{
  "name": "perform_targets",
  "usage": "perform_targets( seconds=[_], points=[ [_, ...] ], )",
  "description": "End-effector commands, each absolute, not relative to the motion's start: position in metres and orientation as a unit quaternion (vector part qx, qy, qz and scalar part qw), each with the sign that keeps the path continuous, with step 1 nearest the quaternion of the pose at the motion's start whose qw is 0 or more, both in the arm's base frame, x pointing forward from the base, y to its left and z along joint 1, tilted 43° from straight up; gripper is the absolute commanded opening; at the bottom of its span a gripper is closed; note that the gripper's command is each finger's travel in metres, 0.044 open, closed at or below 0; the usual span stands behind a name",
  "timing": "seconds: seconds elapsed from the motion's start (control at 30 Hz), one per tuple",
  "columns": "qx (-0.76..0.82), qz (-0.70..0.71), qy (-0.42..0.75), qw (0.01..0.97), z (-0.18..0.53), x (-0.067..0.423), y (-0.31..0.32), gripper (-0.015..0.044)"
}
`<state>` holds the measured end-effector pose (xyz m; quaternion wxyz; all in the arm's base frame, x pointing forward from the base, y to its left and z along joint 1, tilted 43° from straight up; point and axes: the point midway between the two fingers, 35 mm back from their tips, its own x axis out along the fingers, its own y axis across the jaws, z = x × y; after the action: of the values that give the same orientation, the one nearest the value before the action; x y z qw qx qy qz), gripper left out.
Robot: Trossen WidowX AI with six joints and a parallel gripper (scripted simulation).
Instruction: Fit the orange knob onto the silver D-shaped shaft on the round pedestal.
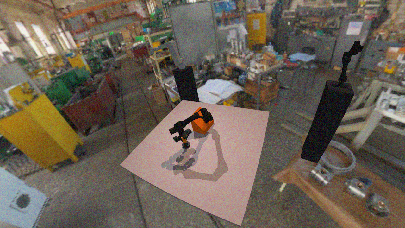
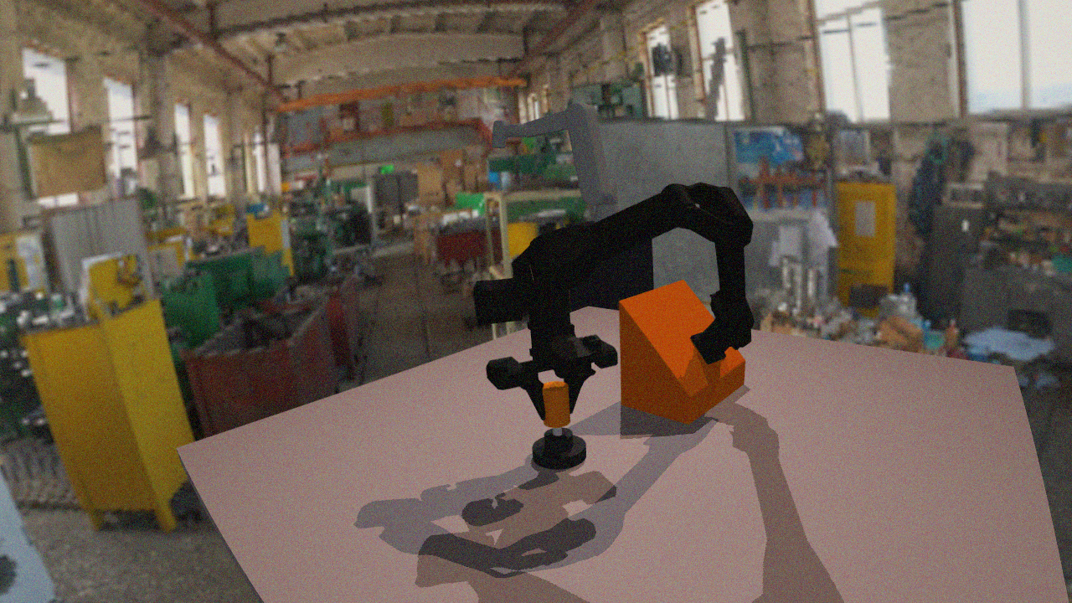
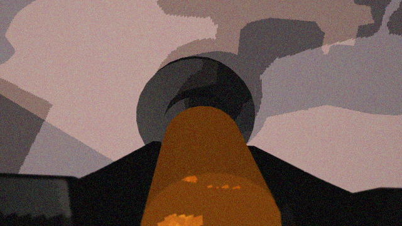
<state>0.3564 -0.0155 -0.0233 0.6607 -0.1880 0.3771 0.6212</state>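
My gripper (image 1: 183,139) (image 2: 555,409) is shut on the orange knob (image 1: 183,140) (image 2: 555,403) (image 3: 205,157), a small upright cylinder. It holds the knob directly above the black round pedestal (image 1: 186,145) (image 2: 558,449) (image 3: 151,107). In the exterior view a short piece of the silver shaft (image 2: 555,430) shows between the knob's underside and the pedestal. In the wrist view the knob covers the shaft, and the knob's hole is hidden.
The arm's orange wedge-shaped base (image 1: 201,122) (image 2: 669,356) stands on the pink mat (image 1: 232,158) (image 2: 862,450) just behind and right of the pedestal. Two black pillars carrying other robot arms stand at the mat's far edge and off to its right.
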Motion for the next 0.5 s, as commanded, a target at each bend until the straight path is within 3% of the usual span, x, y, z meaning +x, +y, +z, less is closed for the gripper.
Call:
perform_targets(
  seconds=[0.0, 0.47],
  points=[
    [-0.196, 0.625, 0.37, 0.659, -0.0258, 0.3577, -0.0153, 0.0],
    [-0.196, 0.625, 0.37, 0.659, -0.0267, 0.3529, -0.0159, 0.0]
  ],
)
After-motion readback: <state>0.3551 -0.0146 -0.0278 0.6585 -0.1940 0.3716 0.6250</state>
